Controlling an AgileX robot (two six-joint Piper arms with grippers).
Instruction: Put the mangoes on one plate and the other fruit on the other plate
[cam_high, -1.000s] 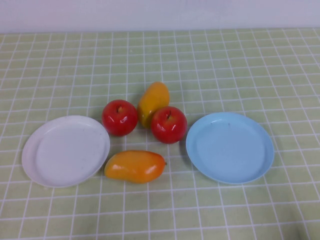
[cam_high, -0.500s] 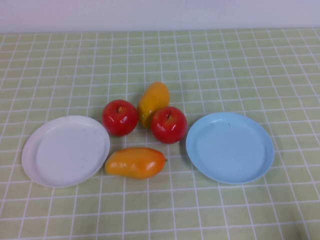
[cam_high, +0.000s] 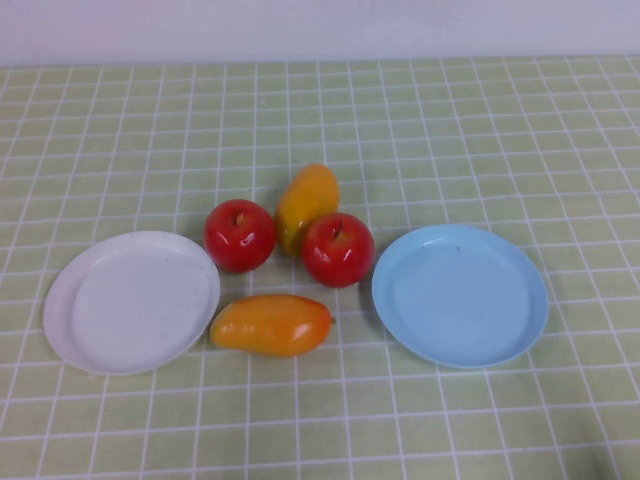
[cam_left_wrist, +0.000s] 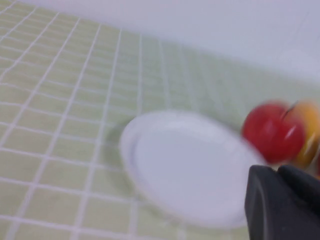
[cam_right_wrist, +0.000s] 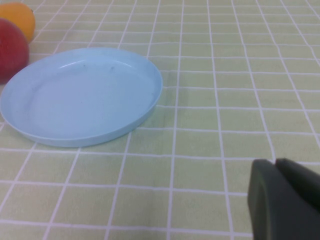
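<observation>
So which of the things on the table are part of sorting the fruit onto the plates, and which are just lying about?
Part of the job:
- two mangoes
- two apples
- blue plate and white plate, both bare
- left tool near the white plate, right tool near the blue plate

Just lying about:
- only the checked green tablecloth

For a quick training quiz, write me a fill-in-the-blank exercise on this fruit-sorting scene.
1. Both plates, white plate and light blue plate, hold ____ fruit.
2. The near mango lies closest to the ____ plate.
3. The far mango sits behind the two ____.
4. Neither the left tool nor the right tool holds ____.

Missing: no; white; apples; anything
</observation>
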